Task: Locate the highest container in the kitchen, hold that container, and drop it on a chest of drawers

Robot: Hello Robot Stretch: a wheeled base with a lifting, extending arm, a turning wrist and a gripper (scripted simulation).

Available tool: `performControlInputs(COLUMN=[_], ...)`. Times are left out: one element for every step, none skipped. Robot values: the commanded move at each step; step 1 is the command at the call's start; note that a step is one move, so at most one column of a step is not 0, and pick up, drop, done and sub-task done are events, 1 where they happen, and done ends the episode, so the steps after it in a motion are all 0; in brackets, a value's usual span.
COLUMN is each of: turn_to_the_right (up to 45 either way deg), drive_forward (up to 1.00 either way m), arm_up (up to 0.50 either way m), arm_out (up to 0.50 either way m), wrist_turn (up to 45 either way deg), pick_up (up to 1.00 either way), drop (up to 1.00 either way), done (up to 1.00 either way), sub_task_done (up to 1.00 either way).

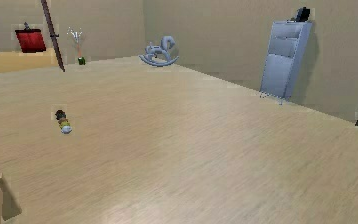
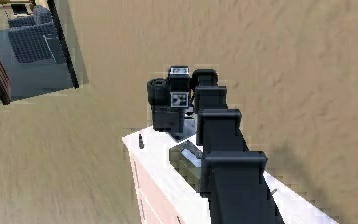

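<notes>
We cannot tell whether the gripper (image 2: 159,100) holds anything, and the grey-green object (image 2: 187,158), perhaps the container, lies on the white chest top (image 2: 155,160) beside the arm (image 2: 232,170), whose retraction could sweep it off.

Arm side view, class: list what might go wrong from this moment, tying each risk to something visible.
1. The tool sits at the far edge of the white cabinet top, with floor behind it; anything released there might miss the top.
2. A grey-green object lies on the top right beside the arm; a sideways arm move could knock it off.
</notes>
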Motion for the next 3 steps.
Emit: performControlInputs(turn_to_the_right=[0.0,0.0,0.0], drive_forward=[0.00,0.00,0.00], arm_up=[0.00,-0.28,0.00], arm_out=[0.00,0.00,0.00], wrist_turn=[30.0,0.0,0.0], pick_up=[0.00,0.00,0.00], drop=[0.00,0.00,1.00], done=[0.00,0.00,0.00], sub_task_done=[0.00,0.00,0.00])
